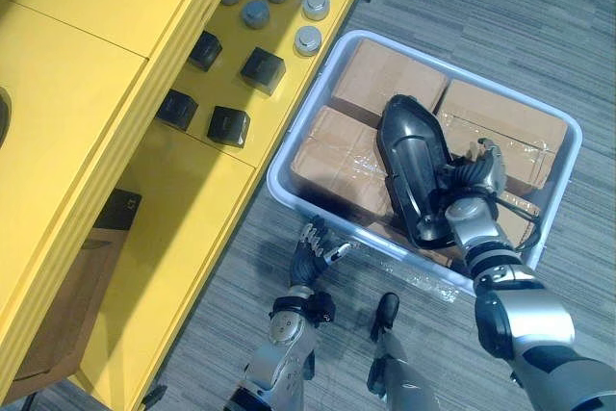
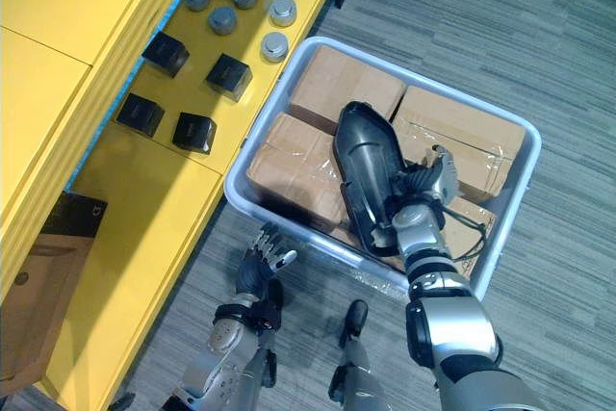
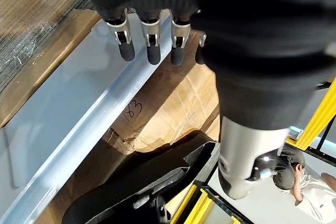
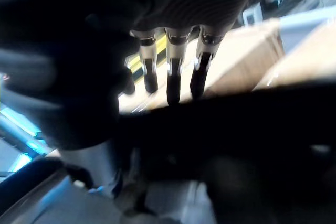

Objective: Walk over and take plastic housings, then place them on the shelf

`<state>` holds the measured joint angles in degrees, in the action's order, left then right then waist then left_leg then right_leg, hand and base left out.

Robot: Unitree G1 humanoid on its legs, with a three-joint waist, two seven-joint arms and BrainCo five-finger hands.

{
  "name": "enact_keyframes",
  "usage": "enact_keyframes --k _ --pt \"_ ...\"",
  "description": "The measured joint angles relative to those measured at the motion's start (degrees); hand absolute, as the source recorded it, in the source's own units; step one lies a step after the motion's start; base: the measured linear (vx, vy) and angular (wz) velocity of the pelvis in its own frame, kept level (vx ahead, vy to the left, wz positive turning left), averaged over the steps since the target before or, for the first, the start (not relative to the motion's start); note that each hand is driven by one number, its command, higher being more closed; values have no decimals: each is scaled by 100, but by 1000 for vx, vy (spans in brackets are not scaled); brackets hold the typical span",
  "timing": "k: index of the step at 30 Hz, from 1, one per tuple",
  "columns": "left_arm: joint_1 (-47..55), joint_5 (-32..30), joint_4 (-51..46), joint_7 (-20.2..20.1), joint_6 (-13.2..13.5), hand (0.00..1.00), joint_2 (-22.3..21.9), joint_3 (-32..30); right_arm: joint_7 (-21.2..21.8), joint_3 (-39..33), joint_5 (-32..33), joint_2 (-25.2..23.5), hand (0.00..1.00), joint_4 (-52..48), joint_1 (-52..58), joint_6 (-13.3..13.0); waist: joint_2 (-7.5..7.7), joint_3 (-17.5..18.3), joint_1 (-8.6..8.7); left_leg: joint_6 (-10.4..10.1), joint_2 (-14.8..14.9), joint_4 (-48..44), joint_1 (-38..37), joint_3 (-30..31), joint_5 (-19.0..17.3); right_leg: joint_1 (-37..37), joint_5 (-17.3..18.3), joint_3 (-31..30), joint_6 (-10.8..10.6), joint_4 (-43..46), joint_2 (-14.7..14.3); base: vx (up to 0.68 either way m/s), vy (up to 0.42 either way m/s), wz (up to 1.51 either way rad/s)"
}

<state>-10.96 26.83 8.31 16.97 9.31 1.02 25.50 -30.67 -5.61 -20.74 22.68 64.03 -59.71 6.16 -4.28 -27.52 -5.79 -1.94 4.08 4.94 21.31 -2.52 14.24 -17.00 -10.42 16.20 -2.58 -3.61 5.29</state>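
— Where was the housing [image 1: 412,156]?
— In the bin [image 1: 570,134], over the boxes [image 1: 385,74], nearer its near edge. My right hand [image 1: 472,180] had its fingers still mostly spread, closing at the housing's rim by the broad end. Whether it was clear of the boxes, I couldn't tell.
— And your left hand [image 1: 313,247]?
— Just beside the bin's near edge on the shelf [image 1: 192,190] side, fingers relaxed, holding nothing.
— How would it handle?
— I judged it a light, stiff, glossy shell, likely slippery. Held by one end it could swing, so a hold nearer the middle seemed safer.
— Which way did it lie?
— Its long axis ran from the bin's near edge to the far edge, narrow end pointing away from me.
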Motion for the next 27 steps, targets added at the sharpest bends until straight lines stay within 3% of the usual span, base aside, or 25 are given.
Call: enact_keyframes --k 9,15,19,27 --pt "-53 0 0 -127 -1 0 4 15 371 468 98 217 100 335 -96 -88 1 0 9 0 -8 -1 46 85 20 -6 5 48 -4 0 -1 17 66 5" --pt "-427 22 286 -126 -21 0 0 -148 384 595 65 34 100 -655 440 -63 7 -2 52 0 5 -2 -90 26 21 102 4 15 -2 -3 -8 13 55 -4" --pt "-1148 127 998 -96 -66 0 77 -401 380 807 -109 -298 100 -1643 811 -55 58 7 213 -9 22 -1 -283 -58 13 255 4 -31 0 -3 -16 12 58 -9" --pt "-1822 227 1669 175 -177 0 325 -607 388 1347 -560 -799 100 -3552 1592 -56 570 232 459 -185 121 0 -748 -362 -145 561 24 -322 27 -26 -92 8 44 -18"
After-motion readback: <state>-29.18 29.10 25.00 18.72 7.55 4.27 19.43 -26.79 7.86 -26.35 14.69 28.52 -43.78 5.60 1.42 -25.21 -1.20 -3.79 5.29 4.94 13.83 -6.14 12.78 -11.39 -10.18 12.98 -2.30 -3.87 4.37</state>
